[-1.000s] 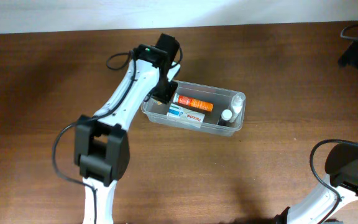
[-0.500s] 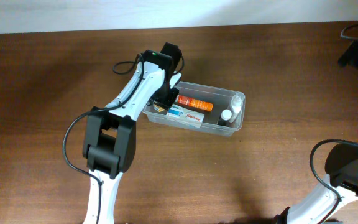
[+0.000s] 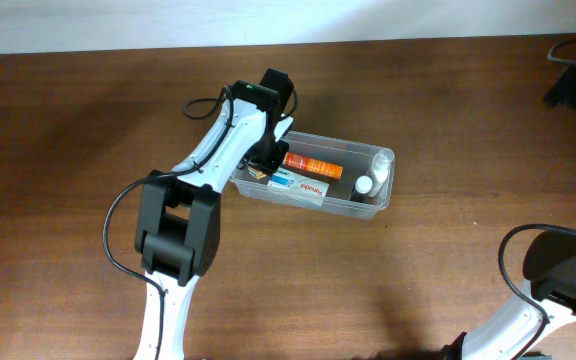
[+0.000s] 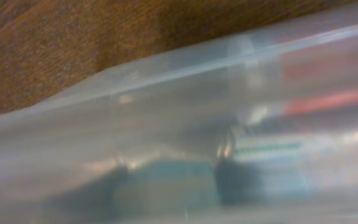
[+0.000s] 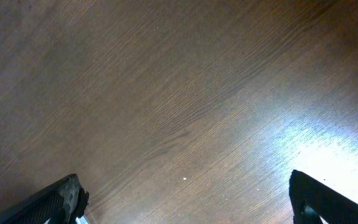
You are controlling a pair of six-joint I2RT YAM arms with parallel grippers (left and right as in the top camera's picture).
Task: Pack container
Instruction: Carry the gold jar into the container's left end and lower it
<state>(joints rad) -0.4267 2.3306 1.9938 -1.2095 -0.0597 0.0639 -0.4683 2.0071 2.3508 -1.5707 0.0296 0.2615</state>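
Observation:
The clear container (image 3: 383, 195) lies on the wooden table, right of centre in the overhead view. Inside are an orange tube (image 3: 313, 166), a white and blue box (image 3: 298, 186) and a small white bottle (image 3: 367, 184). My left gripper (image 3: 264, 160) is at the container's left end, against its wall. The left wrist view is filled by the blurred clear wall (image 4: 166, 81), and my fingers show dimly through it. My right gripper (image 5: 185, 196) is open and empty over bare table, far from the container.
My right gripper, with its cable, is at the far right, above the table. The right arm's elbow shows at the lower right. The left arm's elbow is left of the container.
Over the last second the left arm's elbow swung right and the gripper settled lower at the container's left end, which shifted slightly. No change in the last half second.

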